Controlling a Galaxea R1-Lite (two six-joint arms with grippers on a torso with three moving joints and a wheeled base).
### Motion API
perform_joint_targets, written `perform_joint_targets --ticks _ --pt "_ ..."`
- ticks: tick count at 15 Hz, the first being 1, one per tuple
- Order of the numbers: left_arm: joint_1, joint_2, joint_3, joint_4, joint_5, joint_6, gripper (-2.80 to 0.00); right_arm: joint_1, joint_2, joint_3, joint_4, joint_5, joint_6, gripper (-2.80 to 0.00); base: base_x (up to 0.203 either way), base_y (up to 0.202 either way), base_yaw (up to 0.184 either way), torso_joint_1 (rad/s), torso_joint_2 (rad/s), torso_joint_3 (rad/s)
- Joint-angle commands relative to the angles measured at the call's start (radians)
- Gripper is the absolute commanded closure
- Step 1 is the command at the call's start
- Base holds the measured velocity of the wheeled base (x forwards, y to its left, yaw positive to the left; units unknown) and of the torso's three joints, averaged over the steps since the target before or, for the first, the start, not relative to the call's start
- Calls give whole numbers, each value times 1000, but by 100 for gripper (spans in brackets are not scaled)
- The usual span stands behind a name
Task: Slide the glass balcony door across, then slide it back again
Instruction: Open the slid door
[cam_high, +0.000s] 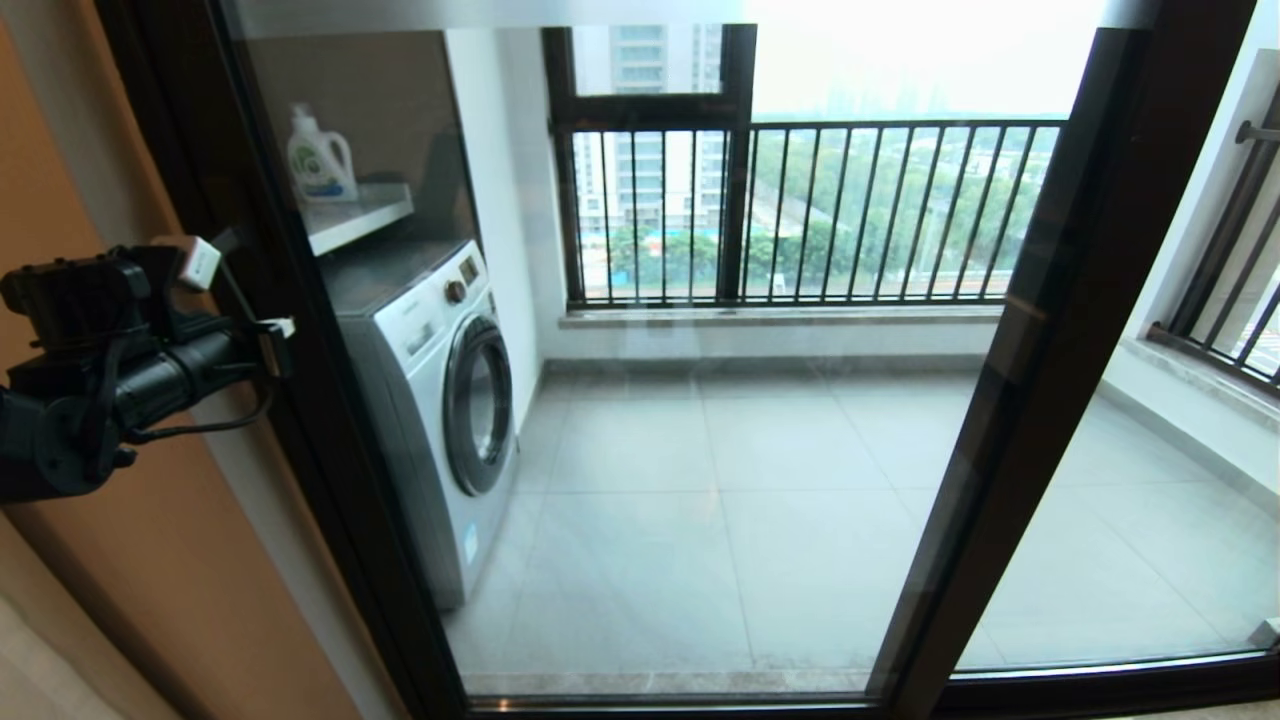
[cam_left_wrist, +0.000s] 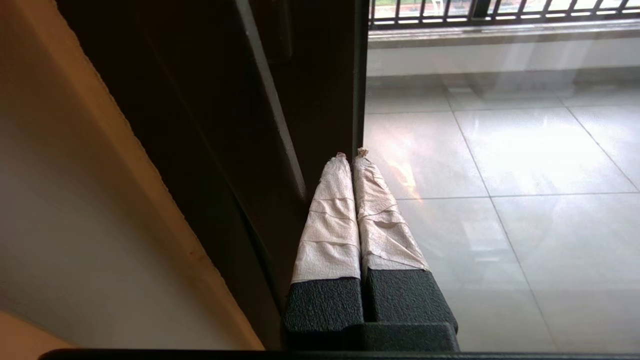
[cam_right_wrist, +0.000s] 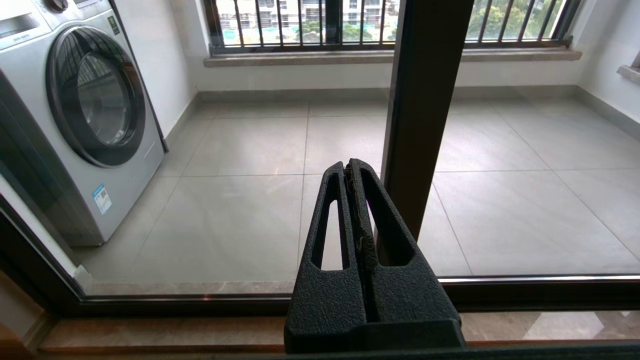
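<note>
Glass filled nearly the whole head view: the tall clear-glass balcony door in its dark brown-black metal frame (cam_high: 700, 450) stood across the opening, its left upright against the jamb beside the orange-tan wall (cam_high: 150, 560), its right upright slanting down the right side. Beyond it stood a white front-loading washing machine (cam_high: 440, 400) and the black-barred window railing (cam_high: 850, 210). The left arm was raised at that left upright, its gripper (cam_high: 262, 345) at the frame edge, probably placed there to push the panel sideways.

From the left wrist view, the left gripper's 2 paper-wrapped fingers (cam_left_wrist: 330, 220) lay pressed together with nothing between them, tips touching the dark upright where it met the glass. Closed fingers would serve as a blunt pushing tool, and the wrapping likely spared the frame from scratches.

From the right wrist view, the right gripper (cam_right_wrist: 352, 170), black and slotted, was likewise closed on nothing, held low before the glass, just beside the door's other dark upright, above the bottom track (cam_right_wrist: 540, 292). I judged it idle, though handy for the return push.
</note>
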Motion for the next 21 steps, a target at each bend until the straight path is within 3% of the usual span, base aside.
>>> perform_joint_targets --ticks 1,8,14,16,21 --pt "20 1 1 -7 -1 1 0 0 0 12 0 1 -2 0 0 0 0 0 0 0" --pt "50 -66 41 -10 -31 0 0 0 0 12 0 1 -1 0 0 0 0 0 0 0" --pt "-101 -230 77 -2 -28 -7 0 0 0 12 0 1 -1 0 0 0 0 0 0 0" --pt "-122 -282 91 3 -24 -4 0 0 0 12 0 1 -2 0 0 0 0 0 0 0" --pt "-41 -306 85 26 -25 -4 0 0 0 12 0 1 0 0 0 0 0 0 0 0"
